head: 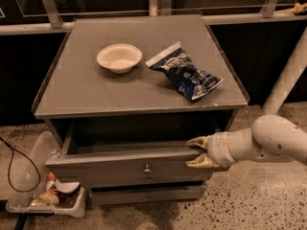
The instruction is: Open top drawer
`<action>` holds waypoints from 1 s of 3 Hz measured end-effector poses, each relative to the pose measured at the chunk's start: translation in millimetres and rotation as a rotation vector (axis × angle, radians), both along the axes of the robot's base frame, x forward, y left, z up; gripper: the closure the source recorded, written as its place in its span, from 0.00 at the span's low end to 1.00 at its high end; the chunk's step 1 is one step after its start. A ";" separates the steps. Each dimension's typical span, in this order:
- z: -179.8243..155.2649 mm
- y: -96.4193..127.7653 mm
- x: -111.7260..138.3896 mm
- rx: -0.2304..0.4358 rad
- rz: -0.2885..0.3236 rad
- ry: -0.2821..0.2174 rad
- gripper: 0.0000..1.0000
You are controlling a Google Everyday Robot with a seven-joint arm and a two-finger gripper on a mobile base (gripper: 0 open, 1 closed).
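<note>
The top drawer [110, 169], a wide grey front with a small round metal knob [147, 168], stands partly pulled out of the grey cabinet, and a dark gap shows behind its front. My gripper [196, 152] is at the right end of the drawer front. One fingertip [195, 142] is over the front's top edge and the other is against its face. The fingers are spread apart, astride the front panel. My white arm [268, 140] reaches in from the right.
A white bowl [119, 57] and a blue chip bag [184, 73] lie on the cabinet top [76, 90]. A narrower drawer front [144, 194] sits below. A clear tray of rubbish [45, 201] and a black cable [14, 169] lie on the floor at left. A white pole [288, 75] stands at right.
</note>
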State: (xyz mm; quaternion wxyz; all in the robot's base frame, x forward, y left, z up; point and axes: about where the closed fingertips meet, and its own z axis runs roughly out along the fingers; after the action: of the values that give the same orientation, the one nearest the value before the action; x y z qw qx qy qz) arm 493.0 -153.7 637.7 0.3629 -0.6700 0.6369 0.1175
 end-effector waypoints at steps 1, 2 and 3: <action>2.8 0.0 0.0 0.000 0.000 0.000 1.00; 2.8 0.1 0.0 0.000 0.000 0.000 0.81; 2.8 0.1 0.0 0.000 0.000 0.000 0.58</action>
State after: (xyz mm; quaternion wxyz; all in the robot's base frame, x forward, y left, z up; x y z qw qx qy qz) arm 493.0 -153.6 640.5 0.3629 -0.6700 0.6368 0.1176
